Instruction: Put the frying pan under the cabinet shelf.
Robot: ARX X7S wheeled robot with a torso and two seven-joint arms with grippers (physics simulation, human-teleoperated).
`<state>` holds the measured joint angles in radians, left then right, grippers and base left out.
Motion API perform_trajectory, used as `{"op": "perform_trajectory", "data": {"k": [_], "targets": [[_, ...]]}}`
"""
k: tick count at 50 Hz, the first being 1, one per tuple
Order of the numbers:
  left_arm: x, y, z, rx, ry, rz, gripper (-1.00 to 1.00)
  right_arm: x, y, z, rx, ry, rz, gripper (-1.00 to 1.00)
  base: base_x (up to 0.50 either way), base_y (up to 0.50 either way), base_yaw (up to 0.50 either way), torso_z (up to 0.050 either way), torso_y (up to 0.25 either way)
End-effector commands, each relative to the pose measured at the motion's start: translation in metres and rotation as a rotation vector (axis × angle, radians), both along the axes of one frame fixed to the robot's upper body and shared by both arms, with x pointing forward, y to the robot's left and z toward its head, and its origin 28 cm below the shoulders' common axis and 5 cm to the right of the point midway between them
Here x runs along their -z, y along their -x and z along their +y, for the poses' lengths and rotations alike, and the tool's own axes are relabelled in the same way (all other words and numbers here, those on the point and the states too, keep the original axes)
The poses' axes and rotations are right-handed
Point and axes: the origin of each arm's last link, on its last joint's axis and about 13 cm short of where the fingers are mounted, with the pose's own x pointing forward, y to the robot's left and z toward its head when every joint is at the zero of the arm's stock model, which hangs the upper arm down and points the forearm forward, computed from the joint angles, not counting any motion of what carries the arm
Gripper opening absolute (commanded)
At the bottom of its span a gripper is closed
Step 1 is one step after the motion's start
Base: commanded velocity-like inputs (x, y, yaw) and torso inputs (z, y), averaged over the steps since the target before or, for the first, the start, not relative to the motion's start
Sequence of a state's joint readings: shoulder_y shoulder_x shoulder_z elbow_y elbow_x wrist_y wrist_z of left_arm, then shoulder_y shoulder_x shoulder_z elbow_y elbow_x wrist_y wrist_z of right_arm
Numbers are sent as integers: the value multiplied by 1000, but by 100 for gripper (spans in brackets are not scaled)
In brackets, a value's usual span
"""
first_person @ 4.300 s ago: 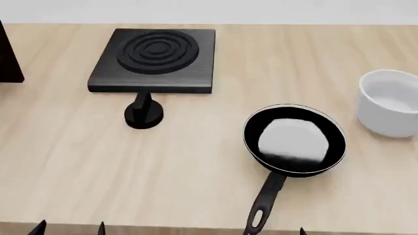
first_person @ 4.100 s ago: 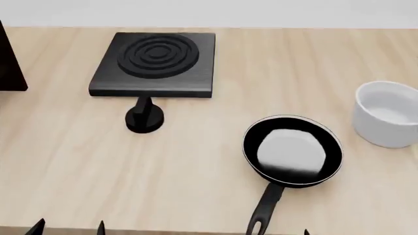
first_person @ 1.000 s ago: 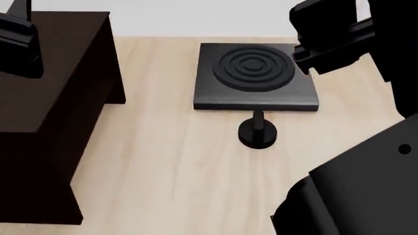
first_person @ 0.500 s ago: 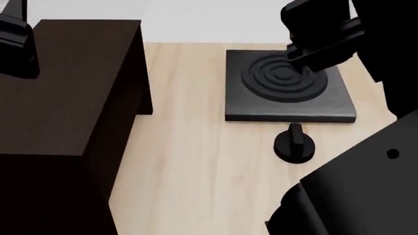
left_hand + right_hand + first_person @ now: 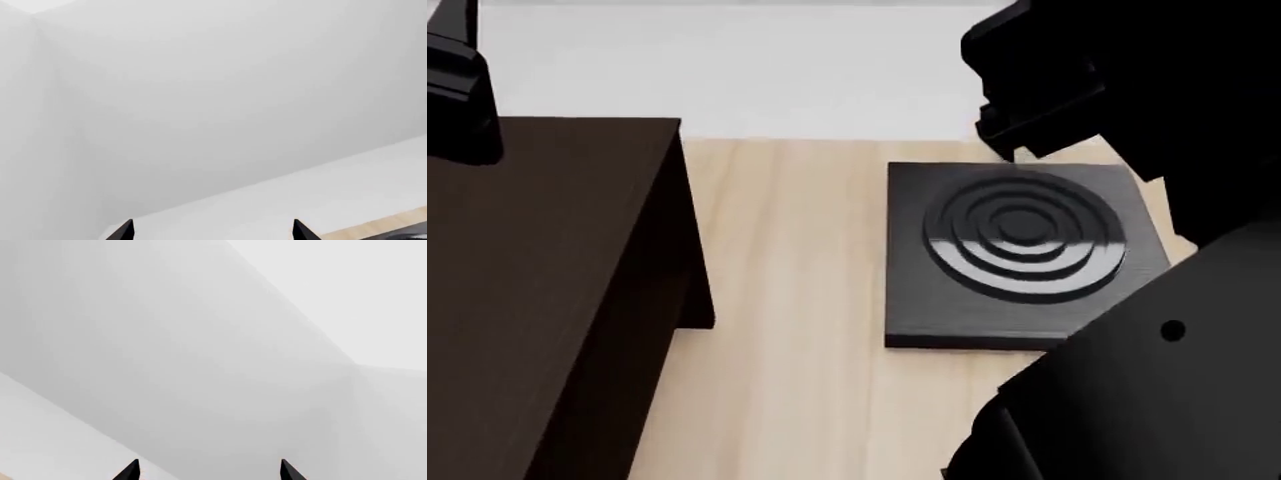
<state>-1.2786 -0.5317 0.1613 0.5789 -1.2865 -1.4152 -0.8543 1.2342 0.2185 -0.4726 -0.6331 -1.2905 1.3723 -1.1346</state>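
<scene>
The frying pan appeared in none of the three views, so its place could not be told. The cabinet shelf (image 5: 541, 290) filled the left side of the head view: a dark brown wood-grain box with a flat top and a tall side panel, standing on the light wooden counter (image 5: 787, 330) and running out of the picture at the left and bottom edges. Its far right corner stood short of the counter's far edge, which met a pale grey-white wall.

To the right of the cabinet shelf, across a strip of bare counter, lay the square black stove plate (image 5: 1021, 255) with raised concentric rings, close to the counter's far edge (its right corner was covered by the robot's own arm).

The right arm (image 5: 1134, 110) loomed large and black across the right side of the head view, from the upper corner down to the bottom. A piece of the left arm (image 5: 457, 85) stood at the upper left, above the top of the cabinet shelf.

In the left wrist view the left gripper (image 5: 211, 231) showed only two black fingertips, set well apart with nothing between them, against the pale wall. The right gripper (image 5: 208, 471) showed the same in its own view: jaws spread and holding nothing.
</scene>
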Motion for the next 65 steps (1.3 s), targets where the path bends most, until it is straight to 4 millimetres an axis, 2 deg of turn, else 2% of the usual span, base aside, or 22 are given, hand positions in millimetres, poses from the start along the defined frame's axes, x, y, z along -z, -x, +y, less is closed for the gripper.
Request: {"op": "perform_trajectory", "data": {"k": [1, 21, 27, 39, 44, 58, 65], "targets": [[-2, 2, -1, 1, -1, -6, 100, 0, 3, -1, 2, 3, -3, 100, 500, 0, 0, 0, 0], [-4, 4, -3, 9, -4, -12, 100, 2, 9, -4, 6, -4, -10, 100, 500, -4, 0, 0, 1], [-3, 4, -1, 5, 2, -9, 100, 10, 9, -6, 24, -3, 21, 100, 475, 0, 0, 0, 0], [4, -3, 0, 8, 19, 5, 100, 21, 17, -15, 67, -23, 61, 100, 14, 0, 0, 0, 0], [15, -11, -1, 12, 23, 27, 100, 33, 27, -27, 147, -58, 35, 100, 0, 0, 0, 0, 0], [33, -28, -5, 34, 31, 65, 100, 62, 65, -58, 267, -136, 112, 100, 0, 0, 0, 0, 0], [35, -30, -6, 38, 33, 71, 100, 69, 84, -73, 335, -181, 101, 100, 0, 0, 0, 0, 0]]}}
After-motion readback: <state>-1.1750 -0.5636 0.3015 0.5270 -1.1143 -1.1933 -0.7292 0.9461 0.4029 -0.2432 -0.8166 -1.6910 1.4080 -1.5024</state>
